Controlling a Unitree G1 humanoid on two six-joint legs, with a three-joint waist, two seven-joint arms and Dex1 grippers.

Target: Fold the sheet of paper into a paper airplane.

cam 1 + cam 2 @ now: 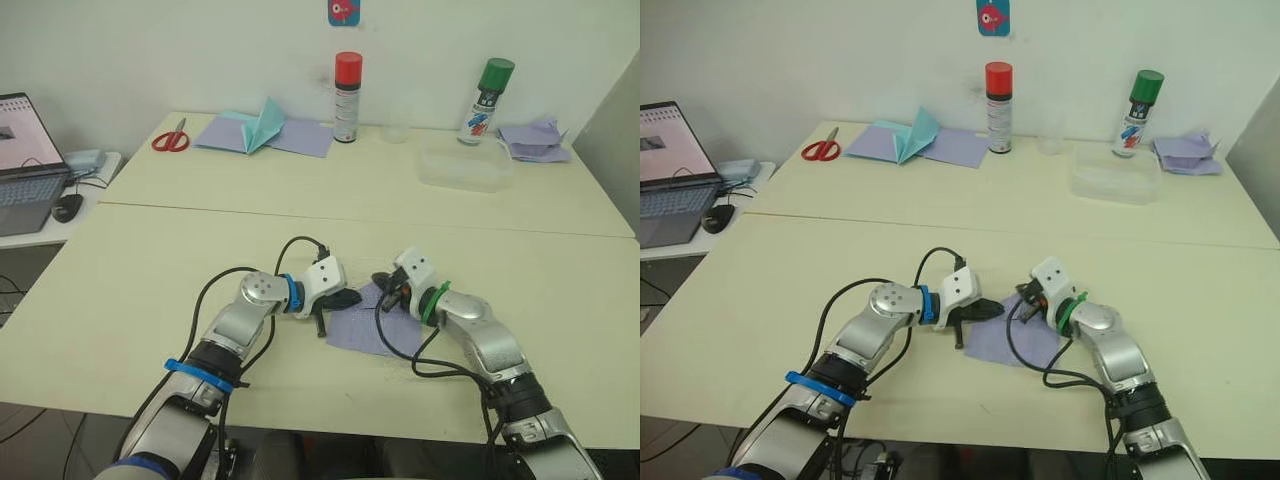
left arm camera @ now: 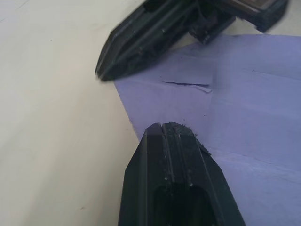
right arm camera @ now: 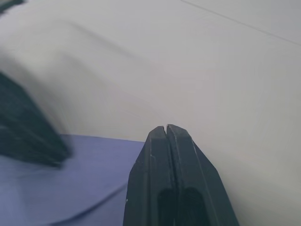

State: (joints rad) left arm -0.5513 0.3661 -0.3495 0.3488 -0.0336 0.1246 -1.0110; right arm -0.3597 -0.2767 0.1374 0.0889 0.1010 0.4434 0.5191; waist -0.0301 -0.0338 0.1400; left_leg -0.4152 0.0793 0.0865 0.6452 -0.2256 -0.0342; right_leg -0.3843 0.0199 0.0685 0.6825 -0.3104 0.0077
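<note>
The sheet of paper (image 2: 244, 108) is looking thin and matt, its lavender surface showing faint creases and one small tear. The left gripper (image 2: 176, 136) and right gripper (image 3: 167, 129) are showing matt black plastic fingers with fine ridges and light scuffing. The table (image 1: 200, 260) is appearing smooth, pale and faintly satin.

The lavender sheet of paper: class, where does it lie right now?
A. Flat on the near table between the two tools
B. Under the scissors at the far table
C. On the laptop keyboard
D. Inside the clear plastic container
A: the lavender sheet of paper lies flat on the near table, with the left tool and right tool at its far edge.
</note>
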